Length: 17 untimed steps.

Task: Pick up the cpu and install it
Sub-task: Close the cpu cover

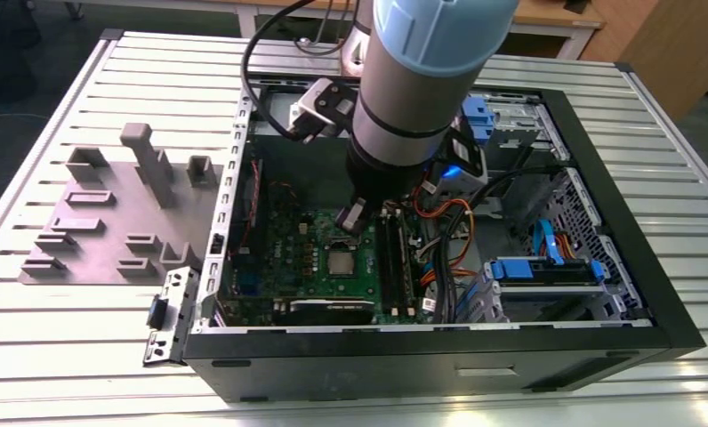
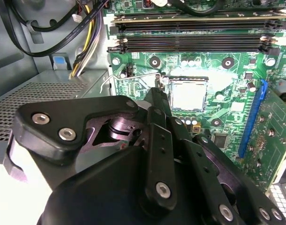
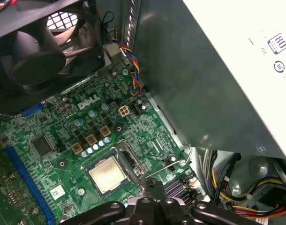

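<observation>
Inside the open case on the slatted desk, the cpu is sitting flat in its socket on the green motherboard, showing in both wrist views. The gripper is hovering just beside the socket, near the thin lever. Its fingers are pointing down, drawn together, holding nothing. Memory slots are lying to the right of the socket in the exterior view.

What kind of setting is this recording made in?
Probably a robotics lab or test bench: an open desktop computer case lies on a slotted aluminium table, beside a grey fixture block, with the cpu seated on the green motherboard.
</observation>
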Each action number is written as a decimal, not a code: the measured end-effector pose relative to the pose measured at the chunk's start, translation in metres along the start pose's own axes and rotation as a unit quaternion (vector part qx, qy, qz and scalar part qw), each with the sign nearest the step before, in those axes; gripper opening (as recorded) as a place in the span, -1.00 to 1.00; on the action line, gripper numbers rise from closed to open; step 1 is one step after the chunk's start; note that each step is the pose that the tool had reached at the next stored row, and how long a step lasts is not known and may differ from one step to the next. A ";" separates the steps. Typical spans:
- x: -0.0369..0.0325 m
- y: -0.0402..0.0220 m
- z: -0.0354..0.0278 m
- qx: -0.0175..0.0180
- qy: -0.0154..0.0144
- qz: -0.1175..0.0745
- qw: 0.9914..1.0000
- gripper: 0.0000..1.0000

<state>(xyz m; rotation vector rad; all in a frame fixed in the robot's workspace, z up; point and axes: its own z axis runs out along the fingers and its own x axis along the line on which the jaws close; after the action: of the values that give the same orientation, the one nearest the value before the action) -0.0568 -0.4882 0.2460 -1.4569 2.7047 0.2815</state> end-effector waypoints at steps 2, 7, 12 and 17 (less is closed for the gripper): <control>0.0008 -0.0005 -0.0002 0.000 0.000 0.000 1.000 -0.80; 0.0029 -0.0019 -0.0006 0.000 0.000 0.000 1.000 -0.80; 0.0048 -0.0032 -0.0011 0.000 0.000 0.000 1.000 -0.80; 0.0064 -0.0042 -0.0015 0.000 0.000 0.000 1.000 -0.80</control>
<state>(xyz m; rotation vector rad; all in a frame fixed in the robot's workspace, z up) -0.0569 -0.4960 0.2460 -1.4568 2.7048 0.2814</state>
